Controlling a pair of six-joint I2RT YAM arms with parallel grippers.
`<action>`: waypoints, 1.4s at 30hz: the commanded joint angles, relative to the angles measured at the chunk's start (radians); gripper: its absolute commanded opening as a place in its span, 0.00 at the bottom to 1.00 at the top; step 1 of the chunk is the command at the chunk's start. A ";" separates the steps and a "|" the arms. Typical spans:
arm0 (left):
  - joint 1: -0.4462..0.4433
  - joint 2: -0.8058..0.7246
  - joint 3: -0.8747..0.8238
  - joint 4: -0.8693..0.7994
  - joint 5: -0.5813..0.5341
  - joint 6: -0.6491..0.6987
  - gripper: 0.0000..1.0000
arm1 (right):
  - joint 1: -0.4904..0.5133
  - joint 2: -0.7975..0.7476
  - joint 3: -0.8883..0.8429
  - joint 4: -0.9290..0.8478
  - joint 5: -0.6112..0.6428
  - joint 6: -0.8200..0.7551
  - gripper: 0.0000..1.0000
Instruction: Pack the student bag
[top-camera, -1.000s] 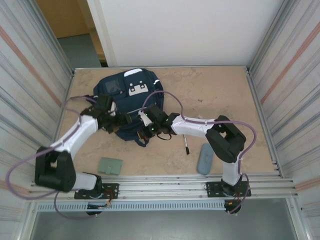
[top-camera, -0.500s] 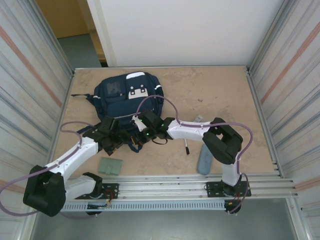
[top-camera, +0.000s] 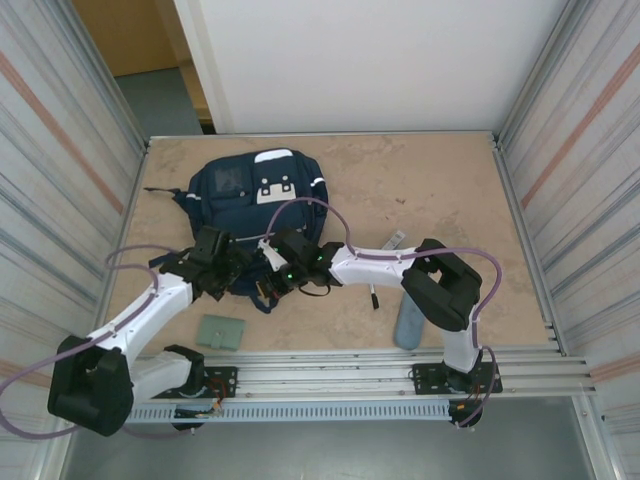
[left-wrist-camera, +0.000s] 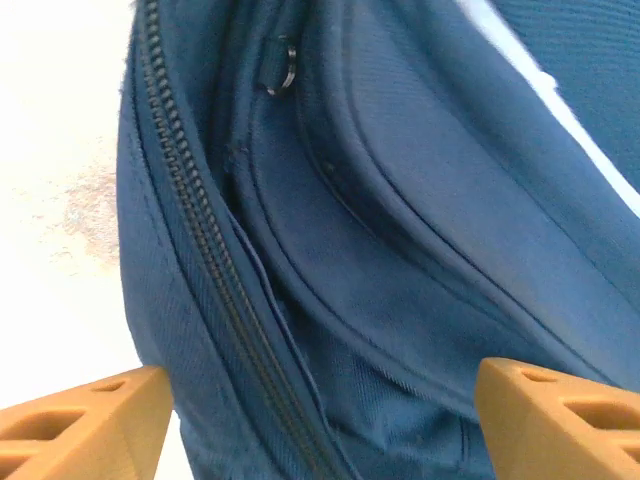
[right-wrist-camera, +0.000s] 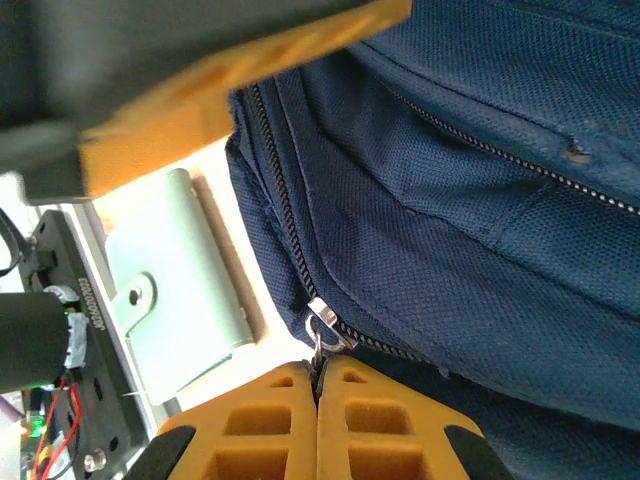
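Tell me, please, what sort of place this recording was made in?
Probably a robotics lab work cell, not a classroom: a table fenced by ribbed metal panels, with the left arm and right arm bolted to an aluminium rail at its near edge.

The student bag lies at the back left of the counter. The wallet lies in front of it, near the front edge. The pencil case lies far right of the wallet, a pen beside it.
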 joint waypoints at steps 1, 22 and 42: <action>0.013 0.085 -0.001 0.087 -0.038 0.007 0.43 | 0.005 0.000 0.000 -0.012 -0.043 0.026 0.00; 0.246 0.505 0.589 -0.163 0.256 0.802 0.06 | -0.299 -0.202 -0.174 -0.192 0.163 -0.186 0.00; 0.081 0.163 0.165 0.159 0.260 0.271 0.78 | -0.156 -0.074 -0.004 -0.136 0.000 -0.188 0.00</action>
